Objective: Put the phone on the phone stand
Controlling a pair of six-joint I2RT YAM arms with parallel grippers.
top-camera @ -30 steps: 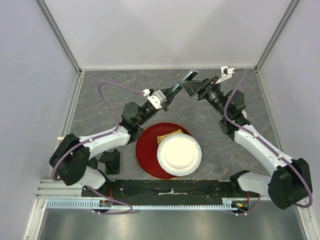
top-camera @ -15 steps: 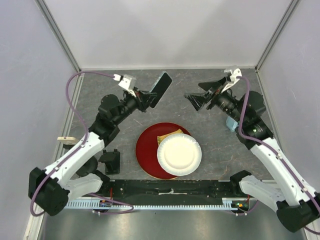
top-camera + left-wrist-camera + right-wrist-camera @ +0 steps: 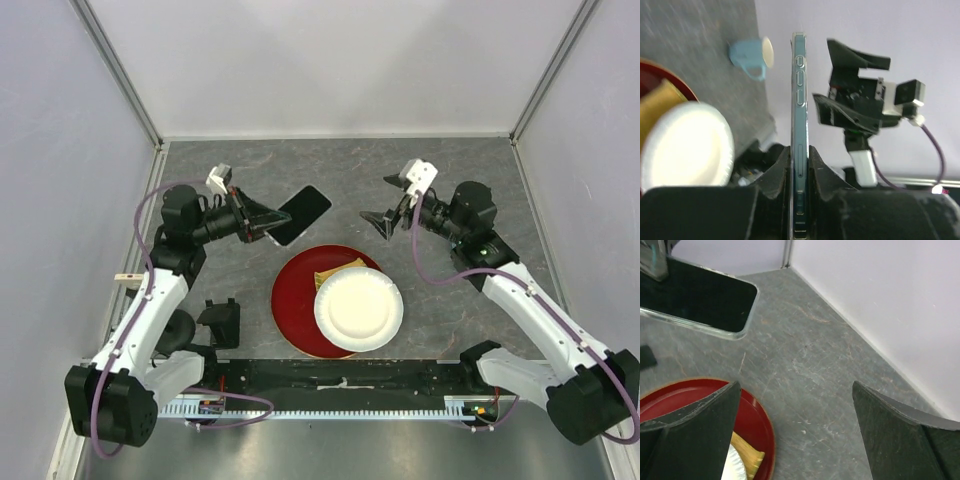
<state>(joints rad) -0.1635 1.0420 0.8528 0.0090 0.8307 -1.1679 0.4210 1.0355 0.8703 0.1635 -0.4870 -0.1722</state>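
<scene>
over the grey surface (image 3: 330, 165), beyond the red plate (image 3: 290, 305), the left gripper (image 3: 278, 226) is clamped on the phone (image 3: 308, 207), holding it aloft. the right gripper (image 3: 385, 222) hangs spread and empty. this looks like the carrying step: next, the phone probably needs bringing back and tilting onto the small phone stand (image 3: 222, 322) by the left arm's base.
</scene>
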